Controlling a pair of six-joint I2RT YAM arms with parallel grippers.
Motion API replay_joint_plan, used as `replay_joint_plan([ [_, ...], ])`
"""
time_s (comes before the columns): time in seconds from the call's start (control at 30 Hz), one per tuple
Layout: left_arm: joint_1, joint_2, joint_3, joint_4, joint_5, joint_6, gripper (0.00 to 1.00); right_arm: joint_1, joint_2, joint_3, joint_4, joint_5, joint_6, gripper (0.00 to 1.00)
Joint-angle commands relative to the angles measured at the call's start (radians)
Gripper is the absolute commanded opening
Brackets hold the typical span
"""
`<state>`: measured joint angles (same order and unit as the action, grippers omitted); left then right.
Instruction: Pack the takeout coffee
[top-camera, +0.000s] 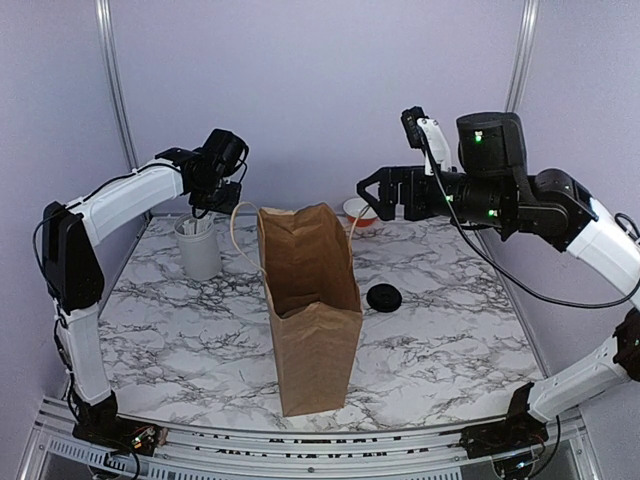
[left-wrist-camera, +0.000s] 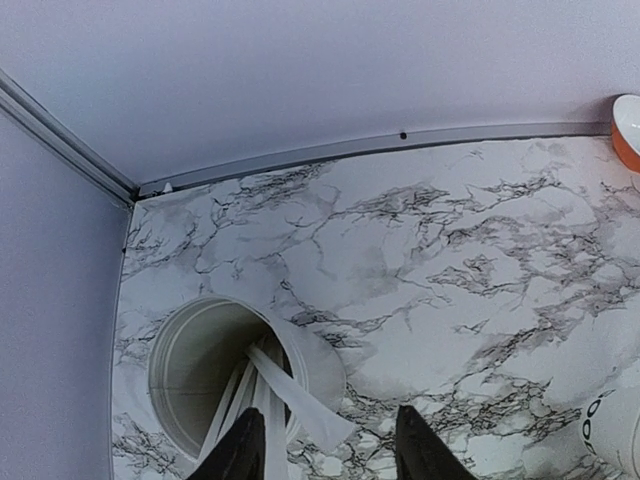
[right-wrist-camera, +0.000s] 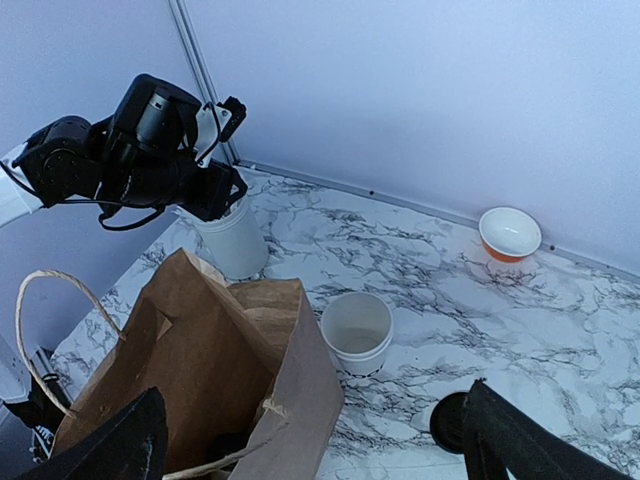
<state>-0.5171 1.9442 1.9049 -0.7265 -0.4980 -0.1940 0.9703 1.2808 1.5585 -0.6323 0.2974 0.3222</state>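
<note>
A white paper cup (right-wrist-camera: 356, 333) stands open and lidless on the marble just behind the brown paper bag (right-wrist-camera: 200, 370). The left wrist view catches its lettered side (left-wrist-camera: 610, 430) at the lower right. In the top view the bag (top-camera: 310, 300) hides the cup. A round black lid (top-camera: 384, 297) lies flat to the bag's right, the same lid (right-wrist-camera: 450, 422) showing by my right finger. My right gripper (right-wrist-camera: 310, 450) hovers wide open to the right of the bag's mouth, holding nothing. My left gripper (left-wrist-camera: 330, 455) hangs over the utensil canister (left-wrist-camera: 200, 370), jaws apart, with a white utensil handle (left-wrist-camera: 300, 400) poking up between them.
An orange-and-white bowl (top-camera: 360, 212) sits at the back by the wall, under my right gripper (top-camera: 368, 198). The canister (top-camera: 198, 245) stands at the back left under my left gripper (top-camera: 215, 200). Something dark lies at the bottom of the bag (right-wrist-camera: 225, 445). Walls close the back and sides.
</note>
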Motion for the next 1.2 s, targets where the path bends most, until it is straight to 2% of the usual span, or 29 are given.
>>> replay_joint_plan([
  [0.0,0.006,0.045,0.040,-0.022,-0.053,0.018,0.40,-0.008,-0.026,-0.006,0.022,0.016,0.017,0.99],
  [0.5,0.007,0.122,0.080,0.000,-0.144,0.061,0.28,-0.008,-0.077,-0.065,0.068,0.029,0.026,0.99],
  [0.67,0.009,0.125,0.079,0.006,-0.146,0.067,0.20,-0.008,-0.078,-0.067,0.069,0.032,0.026,0.99],
  [0.9,0.008,0.102,0.079,0.006,-0.137,0.073,0.05,-0.008,-0.082,-0.072,0.076,0.036,0.022,0.99],
  [1.17,0.008,0.027,0.084,0.003,-0.150,0.099,0.00,-0.008,-0.081,-0.075,0.087,0.040,0.016,0.99],
])
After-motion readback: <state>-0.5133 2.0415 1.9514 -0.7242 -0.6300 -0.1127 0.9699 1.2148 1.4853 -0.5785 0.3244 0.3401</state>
